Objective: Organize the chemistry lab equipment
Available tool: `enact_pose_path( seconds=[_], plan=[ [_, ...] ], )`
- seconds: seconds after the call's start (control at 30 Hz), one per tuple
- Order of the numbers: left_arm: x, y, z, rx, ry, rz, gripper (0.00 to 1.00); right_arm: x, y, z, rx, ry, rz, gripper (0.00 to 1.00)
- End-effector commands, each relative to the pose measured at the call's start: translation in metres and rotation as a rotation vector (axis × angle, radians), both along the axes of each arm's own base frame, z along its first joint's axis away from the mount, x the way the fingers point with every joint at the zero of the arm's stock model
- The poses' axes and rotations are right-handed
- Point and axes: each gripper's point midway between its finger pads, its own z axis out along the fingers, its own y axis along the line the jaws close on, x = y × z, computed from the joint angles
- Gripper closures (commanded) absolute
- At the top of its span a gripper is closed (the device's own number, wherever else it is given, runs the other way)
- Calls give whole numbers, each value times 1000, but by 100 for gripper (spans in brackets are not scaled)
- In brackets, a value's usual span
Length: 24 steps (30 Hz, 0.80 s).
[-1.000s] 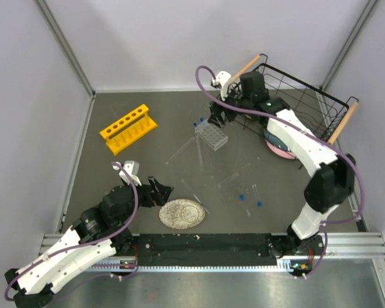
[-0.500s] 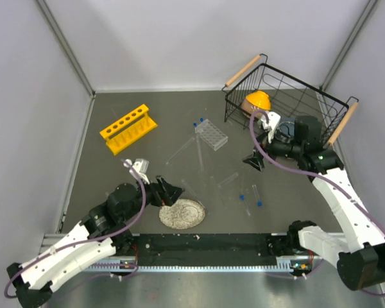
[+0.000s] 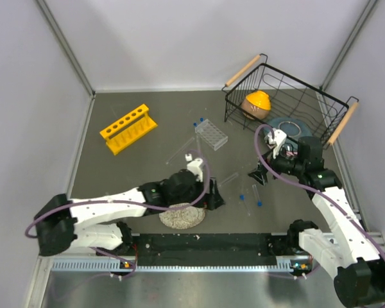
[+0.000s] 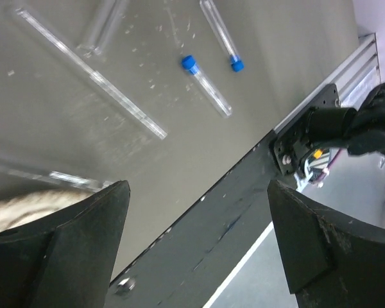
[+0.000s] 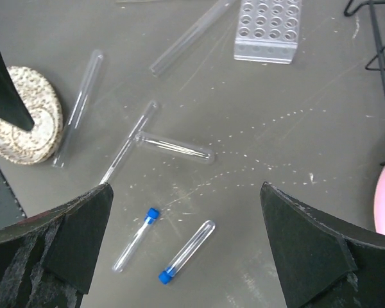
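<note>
Left arm (image 3: 115, 206) swung rightward over speckled disc (image 3: 179, 217), left claw (image 3: 213, 199) spread, right claw (image 3: 258, 174) drawn nearer, spread, seemingly hovering by blue-capped vials (image 5: 135, 239), test tubes (image 5: 174, 146) strewn on surface (image 3: 115, 173) between them

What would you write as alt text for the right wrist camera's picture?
Two dark fingers spread wide frame a grey table with two blue-capped vials lying between them. Long clear test tubes lie scattered beyond, with a small clear rack at the top and a speckled disc at the left edge.
</note>
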Motion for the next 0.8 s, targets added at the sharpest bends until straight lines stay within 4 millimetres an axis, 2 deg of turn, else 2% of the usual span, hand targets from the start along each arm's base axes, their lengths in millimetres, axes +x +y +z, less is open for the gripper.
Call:
enact_pose_path(
  seconds=[0.0,0.03,0.07,0.17,0.23,0.3,0.47,0.5,0.53,0.57,0.6,0.67,0.77],
  plan=[
    [19,-50,25,-78,39,113,7,25,-17,22,-29,-89,-116,1],
    [21,-54,6,-40,110,169,7,27,-20,23,-33,-93,-134,1],
    [23,-63,11,-46,133,194,7,30,-26,23,-43,-97,-168,1],
    [24,-80,-2,-17,211,297,7,40,-41,31,-52,-122,-272,1],
    [20,-97,-5,0,235,316,10,46,-51,35,-52,-135,-337,1],
    [17,-101,-11,35,243,332,12,52,-63,37,-60,-145,-418,1],
    [11,-125,-20,88,275,338,23,58,-76,41,-66,-168,-503,1],
    [9,-121,-35,149,283,354,23,59,-78,42,-68,-175,-513,1],
    [9,-129,-29,140,285,354,25,60,-78,42,-69,-175,-518,1],
    [6,-131,-32,152,288,353,27,60,-80,42,-70,-177,-526,1],
    [7,-129,-42,188,290,369,28,60,-80,43,-69,-180,-529,1],
    [7,-125,-46,228,298,397,37,60,-81,42,-70,-178,-534,1],
    [8,-121,-53,287,296,430,42,61,-81,43,-67,-181,-535,1]
  ],
)
